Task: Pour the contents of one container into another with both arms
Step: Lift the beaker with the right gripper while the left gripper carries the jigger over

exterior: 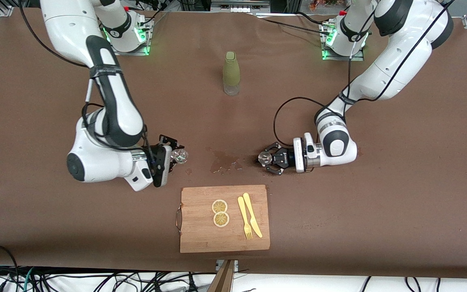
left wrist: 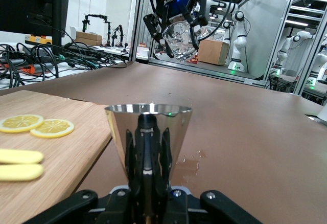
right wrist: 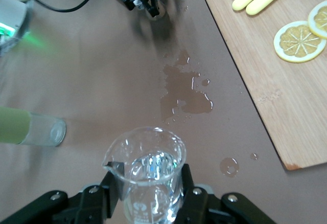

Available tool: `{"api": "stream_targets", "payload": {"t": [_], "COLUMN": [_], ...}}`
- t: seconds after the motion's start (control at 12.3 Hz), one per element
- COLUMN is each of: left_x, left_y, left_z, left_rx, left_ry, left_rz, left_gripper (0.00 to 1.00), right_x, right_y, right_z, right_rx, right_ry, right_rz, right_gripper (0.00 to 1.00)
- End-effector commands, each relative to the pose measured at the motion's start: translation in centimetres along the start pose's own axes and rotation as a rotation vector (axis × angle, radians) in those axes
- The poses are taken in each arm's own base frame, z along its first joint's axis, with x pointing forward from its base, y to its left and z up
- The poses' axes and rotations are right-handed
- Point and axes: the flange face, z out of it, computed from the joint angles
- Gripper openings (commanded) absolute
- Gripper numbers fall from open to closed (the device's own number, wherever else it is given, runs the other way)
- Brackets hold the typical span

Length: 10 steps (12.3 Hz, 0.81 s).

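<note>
My right gripper is shut on a clear glass beaker, its fingers on either side of the wall. The beaker hangs over the brown table toward the right arm's end, spout outward. My left gripper is shut on a shiny cone-shaped metal cup, held low over the table toward the left arm's end. In the left wrist view the cup fills the middle, with the right gripper and its beaker facing it. The two vessels are well apart. A wet spill lies between them.
A green bottle stands upright farther from the front camera, midway between the arms. A wooden cutting board lies nearer the camera, carrying two lemon slices and a yellow knife and fork. Drops dot the table beside the board.
</note>
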Motion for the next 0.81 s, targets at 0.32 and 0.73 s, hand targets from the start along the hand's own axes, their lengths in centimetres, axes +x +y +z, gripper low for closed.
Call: {"api": "stream_targets", "payload": {"t": [0.32,0.73], "left_x": [1.6,1.2], "left_y": [-1.0,0.0], "left_z": [5.1,7.2], "left_rx": [0.035,0.011], "left_ry": [-0.004,-0.008], "left_rz": [0.035,0.043], "left_gripper": [0.0,0.0], "right_x": [6.4,9.5], "right_y": [-5.2,-6.9], "right_z": [1.4,3.3], "right_rx": [-0.186,-0.285], "right_ry": [-0.161,-0.219], "right_rz": [0.111,0.114], "right_gripper": [0.01,0.01]}}
